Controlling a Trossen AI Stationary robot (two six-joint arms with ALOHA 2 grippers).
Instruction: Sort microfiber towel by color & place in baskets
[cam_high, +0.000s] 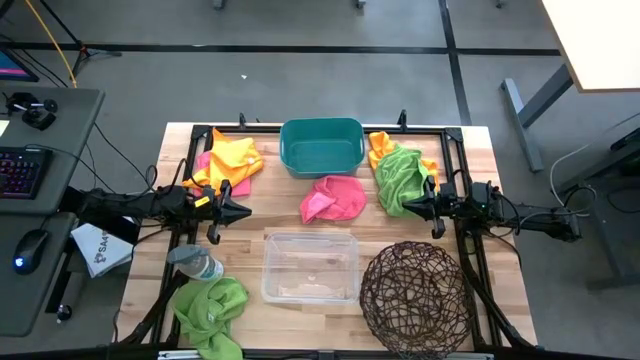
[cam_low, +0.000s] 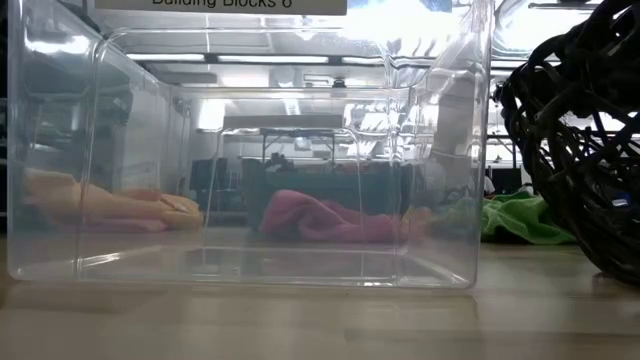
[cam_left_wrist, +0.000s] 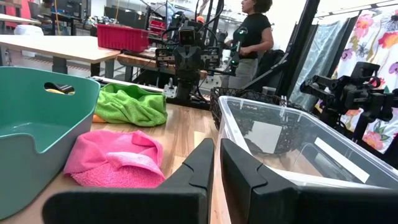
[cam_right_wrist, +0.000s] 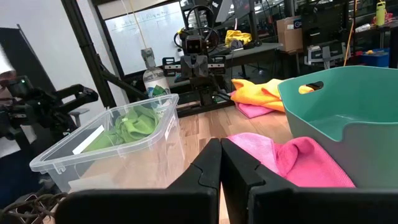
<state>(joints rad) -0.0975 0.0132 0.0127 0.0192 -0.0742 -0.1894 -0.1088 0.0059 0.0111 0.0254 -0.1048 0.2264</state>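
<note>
At frame left, nothing sorted yet, both arms parked.
Left gripper (cam_high: 240, 210) sits left of centre, fingers pressed together, holding nothing; yellow-orange and pink towels (cam_high: 232, 160) lie just above it, a green towel (cam_high: 212, 308) at lower left beside a bottle (cam_high: 197, 264). Mid-frame: teal tub (cam_high: 322, 166) up top, pink towel (cam_high: 335, 198) below it, clear bin (cam_high: 310, 292) lower, all baskets look empty. Pink towel lies between the grippers, a bit nearer the right, long axis roughly left-right. Right gripper (cam_high: 412, 206) also closed and empty, raised beside the green-and-orange towel pile (cam_high: 400, 172); wire basket (cam_high: 416, 290) lower right.
</note>
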